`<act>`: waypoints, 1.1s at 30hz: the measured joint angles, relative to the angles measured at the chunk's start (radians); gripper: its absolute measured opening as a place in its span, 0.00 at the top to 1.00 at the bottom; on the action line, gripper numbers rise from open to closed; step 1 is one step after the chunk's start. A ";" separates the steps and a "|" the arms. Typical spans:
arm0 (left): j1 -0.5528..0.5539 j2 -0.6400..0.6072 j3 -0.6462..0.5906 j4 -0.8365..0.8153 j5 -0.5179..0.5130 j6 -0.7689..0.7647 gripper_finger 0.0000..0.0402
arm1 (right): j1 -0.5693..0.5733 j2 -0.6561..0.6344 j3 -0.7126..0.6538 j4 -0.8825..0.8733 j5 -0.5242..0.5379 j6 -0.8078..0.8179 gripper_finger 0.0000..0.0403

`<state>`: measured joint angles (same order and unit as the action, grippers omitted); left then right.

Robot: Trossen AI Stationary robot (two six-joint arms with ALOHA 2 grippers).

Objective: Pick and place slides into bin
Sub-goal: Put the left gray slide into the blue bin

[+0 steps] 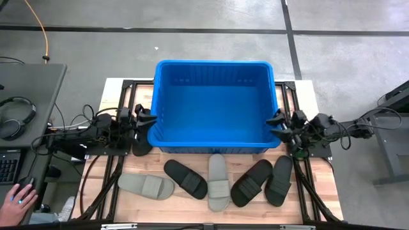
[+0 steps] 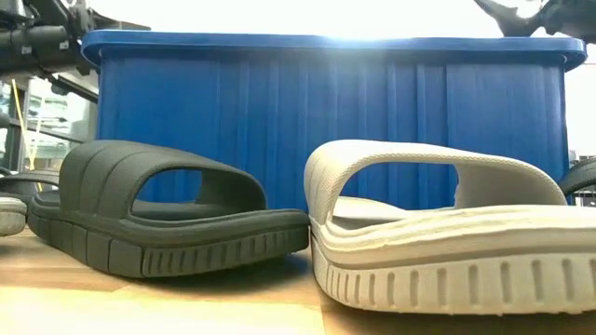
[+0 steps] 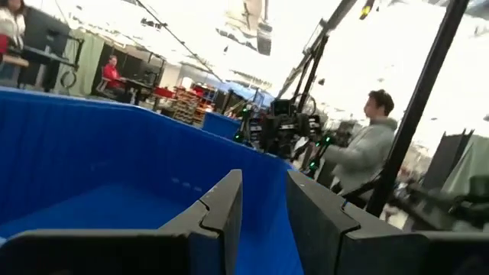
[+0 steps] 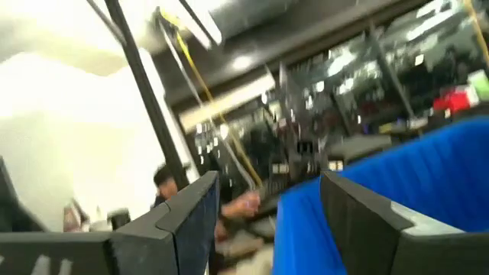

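A blue bin [image 1: 214, 105] stands at the centre of the wooden worktop [image 1: 185, 206], its far rim toward the top of the overhead frame and its near wall facing a row of slides. Nothing shows inside the bin.

Five slides lie on the worktop along the lower part of the overhead frame: a grey slide [image 1: 147, 186] at lower left, a black slide [image 1: 186, 178] beside it, a second grey slide [image 1: 218, 182] at lower centre with its end touching the bin's near wall, then two black slides [image 1: 252, 183] [image 1: 280, 179] at lower right, lying side by side. In the table-level view the black slide [image 2: 158, 219] and the grey slide [image 2: 447, 237] fill the foreground, with the bin's ribbed wall [image 2: 326, 130] close behind.

The left gripper [image 1: 146, 119] hovers at the bin's left rim, fingers [image 3: 221, 210] parted with nothing between them. The right gripper [image 1: 278, 124] hovers at the bin's right rim near the front corner, fingers [image 4: 195, 206] spread wide and empty.

Bare worktop remains along the bottom edge of the frame, in front of the slides. A person's hand [image 1: 16, 198] rests at the lower left corner, off the worktop.
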<state>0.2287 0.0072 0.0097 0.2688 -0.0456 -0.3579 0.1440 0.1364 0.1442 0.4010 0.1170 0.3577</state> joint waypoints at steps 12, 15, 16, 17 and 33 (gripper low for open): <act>0.000 -0.001 0.000 0.293 -0.100 -0.130 0.77 | 0.000 0.000 0.000 0.218 0.152 0.003 0.46; 0.000 -0.001 0.001 0.320 -0.105 -0.139 0.77 | 0.000 0.000 0.000 0.242 0.189 0.016 0.46; 0.000 -0.001 0.008 0.319 -0.105 -0.142 0.77 | 0.000 0.000 0.000 0.248 0.196 0.029 0.46; 0.000 -0.001 0.015 0.319 -0.105 -0.143 0.77 | 0.000 0.000 0.000 0.256 0.204 0.034 0.45; 0.000 0.107 0.554 -0.373 -0.191 -0.039 0.77 | 0.000 0.000 0.000 0.307 0.376 0.166 0.45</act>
<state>0.2287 0.1143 0.5641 -0.1045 -0.2364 -0.3969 0.1440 0.1364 0.1444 0.7080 0.4930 0.5233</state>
